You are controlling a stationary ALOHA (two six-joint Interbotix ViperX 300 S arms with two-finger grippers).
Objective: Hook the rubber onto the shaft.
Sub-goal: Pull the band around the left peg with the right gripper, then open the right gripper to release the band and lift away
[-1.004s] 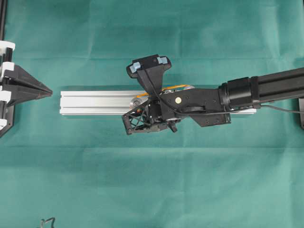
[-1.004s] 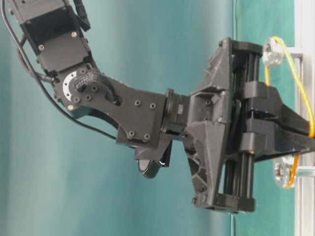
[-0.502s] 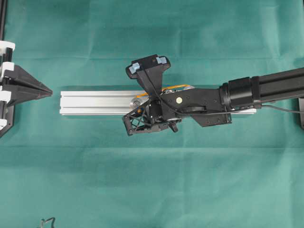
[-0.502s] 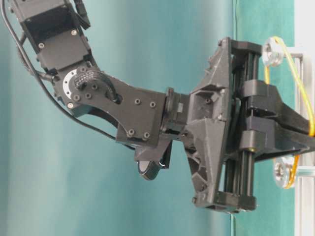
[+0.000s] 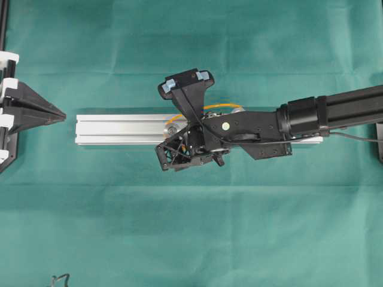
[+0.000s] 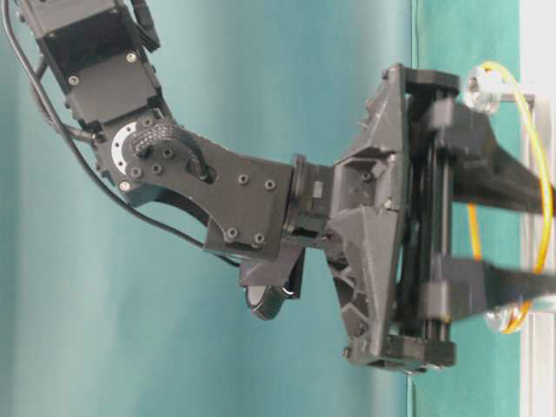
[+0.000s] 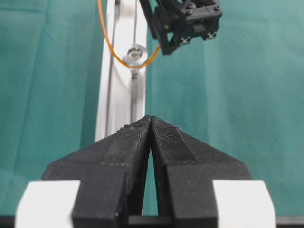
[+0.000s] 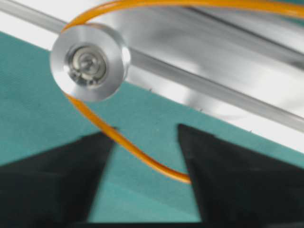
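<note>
Since the earlier frame the right gripper [image 6: 512, 248] has sprung wide, freeing the rubber [image 6: 546, 187], now looped over both shafts at frame right. Withdraw straight, avoiding snags. Left gripper [image 7: 150, 124] closed, empty.

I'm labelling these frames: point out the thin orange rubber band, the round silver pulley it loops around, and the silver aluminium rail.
thin orange rubber band [image 8: 127, 145]: right wrist view, lower strand.
round silver pulley [image 8: 89, 62]: right wrist view, face.
silver aluminium rail [image 5: 119, 129]: overhead view, bare top.
</note>
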